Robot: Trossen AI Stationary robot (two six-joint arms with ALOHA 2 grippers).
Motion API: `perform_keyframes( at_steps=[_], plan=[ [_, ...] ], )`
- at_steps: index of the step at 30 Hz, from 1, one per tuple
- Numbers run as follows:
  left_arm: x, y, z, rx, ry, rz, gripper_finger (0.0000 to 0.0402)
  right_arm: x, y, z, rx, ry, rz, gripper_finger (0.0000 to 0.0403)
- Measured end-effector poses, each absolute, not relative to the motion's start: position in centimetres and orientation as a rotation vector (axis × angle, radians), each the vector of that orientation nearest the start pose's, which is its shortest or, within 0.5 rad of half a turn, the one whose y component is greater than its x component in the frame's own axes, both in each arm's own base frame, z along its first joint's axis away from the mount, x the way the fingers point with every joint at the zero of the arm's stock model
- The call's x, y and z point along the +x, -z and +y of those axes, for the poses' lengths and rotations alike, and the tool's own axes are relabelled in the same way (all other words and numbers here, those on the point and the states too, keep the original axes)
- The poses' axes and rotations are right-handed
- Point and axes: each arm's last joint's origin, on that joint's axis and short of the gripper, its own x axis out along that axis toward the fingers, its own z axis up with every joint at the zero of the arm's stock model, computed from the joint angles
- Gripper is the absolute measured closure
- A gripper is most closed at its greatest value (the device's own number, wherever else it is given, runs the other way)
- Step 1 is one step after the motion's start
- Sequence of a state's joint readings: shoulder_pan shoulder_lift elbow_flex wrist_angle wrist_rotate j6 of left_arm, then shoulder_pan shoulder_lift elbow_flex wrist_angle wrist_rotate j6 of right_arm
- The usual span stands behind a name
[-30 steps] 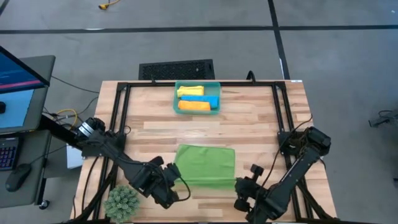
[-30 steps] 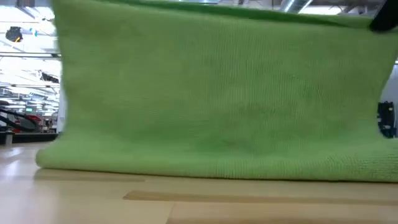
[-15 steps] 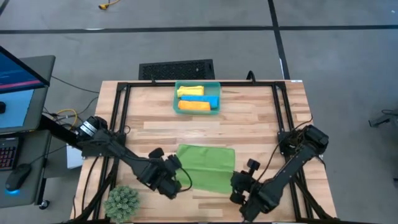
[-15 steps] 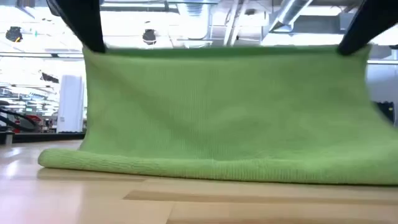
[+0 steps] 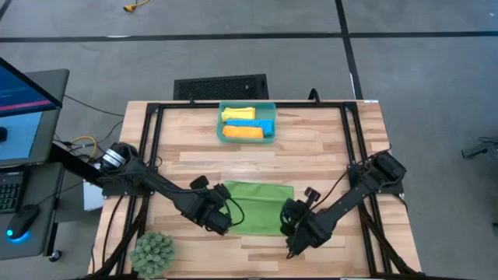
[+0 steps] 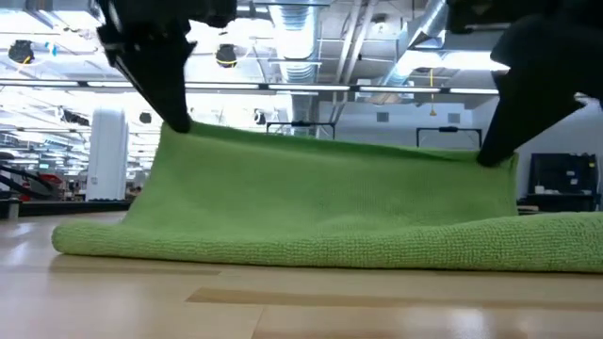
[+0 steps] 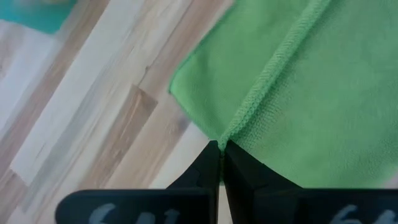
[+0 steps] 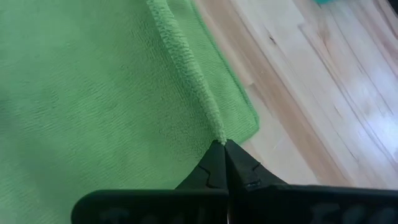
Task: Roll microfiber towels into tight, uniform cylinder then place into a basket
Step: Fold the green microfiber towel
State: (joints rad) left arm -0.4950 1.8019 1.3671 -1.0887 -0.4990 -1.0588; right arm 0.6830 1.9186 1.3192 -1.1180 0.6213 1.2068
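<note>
Across the lower middle of the high view, the green towel [image 5: 257, 206] is now about as long from top to bottom as a second ago, though its near edge has been carried up the frame, over the rest of the cloth, so it lies doubled. At the towel's lower left corner the left gripper [image 5: 223, 221] has moved up and to the right from the table's lower edge; its fingers are pressed together, pinching the corner hem, as the left wrist view shows [image 7: 219, 149]. At the lower right corner the right gripper [image 5: 289, 226] has likewise come up and leftward, its fingers also pinched tight on the hem [image 8: 222, 148]. From the low view, the lifted edge that filled nearly the whole frame a second ago now hangs far lower, sagging between the two dark fingers at upper left [image 6: 165, 80] and upper right [image 6: 513, 113], with the fold resting on the wood.

Left of the table, at the frame's left edge, stands a desk with a monitor [image 5: 23, 89], and in the lower left corner of the table sits a small green plant [image 5: 152, 252], just below the left arm. Above the towel, near the table's top edge, the basket [image 5: 247, 122] holds the yellow towel [image 5: 237, 113], blue towel [image 5: 263, 124] and orange towel [image 5: 243, 133], each rolled. A black grate [image 5: 221, 85] lies on the floor just beyond it. Bare wood separates towel and basket.
</note>
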Motion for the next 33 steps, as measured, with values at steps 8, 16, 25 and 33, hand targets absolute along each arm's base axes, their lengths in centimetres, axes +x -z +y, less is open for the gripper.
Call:
perform_keyframes(
  at_steps=[8, 16, 25, 33],
  plan=[
    [30.5, -20.7, -12.5, -0.139, -0.685, 1.136, 0.0401, 27.1, -16.3, 18.0, -0.001, 0.768, 1.104, 0.0401],
    [31.1, -20.7, -11.4, -0.164, -0.709, 1.134, 0.0401, 27.9, -16.2, 17.0, 0.025, 0.788, 1.11, 0.0399],
    [31.2, -20.7, -11.3, -0.14, -0.684, 1.145, 0.0401, 28.0, -16.1, 17.1, 0.055, 0.784, 1.112, 0.0355],
    [31.6, -20.8, -11.4, -0.111, -0.644, 1.119, 0.0365, 28.1, -16.1, 17.0, 0.087, 0.798, 1.096, 0.0314]
  ],
)
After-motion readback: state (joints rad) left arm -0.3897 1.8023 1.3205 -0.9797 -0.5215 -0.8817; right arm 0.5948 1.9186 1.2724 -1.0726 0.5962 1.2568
